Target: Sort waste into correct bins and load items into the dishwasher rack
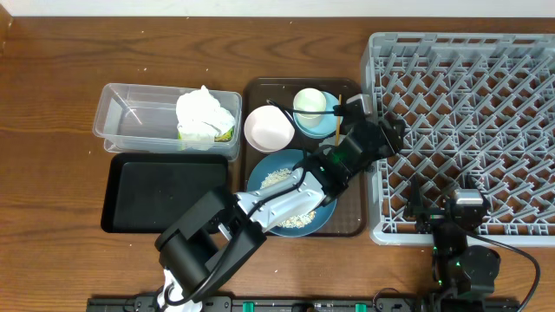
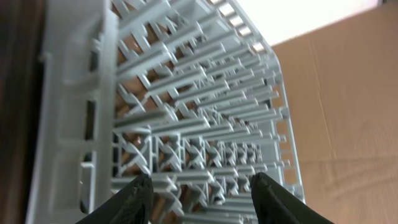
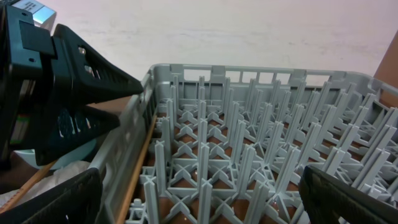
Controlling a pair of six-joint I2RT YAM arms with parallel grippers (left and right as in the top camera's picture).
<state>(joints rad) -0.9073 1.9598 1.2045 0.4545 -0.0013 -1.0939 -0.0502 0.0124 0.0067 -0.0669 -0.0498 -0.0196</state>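
The grey dishwasher rack fills the right side. My left gripper hangs over the rack's left edge, and in the left wrist view it is open with only rack pegs below. A wooden chopstick lies inside the rack along its left wall. Another chopstick rests by the cream cup on the light-blue dish. The dark-blue plate carries rice grains. The pinkish-white bowl sits beside it. My right gripper is open over the rack's near corner.
The clear tub holds a white napkin and a yellow-green wrapper. The black tray lies in front of it. The dishes stand on a brown serving tray. My right arm is at the rack's front edge.
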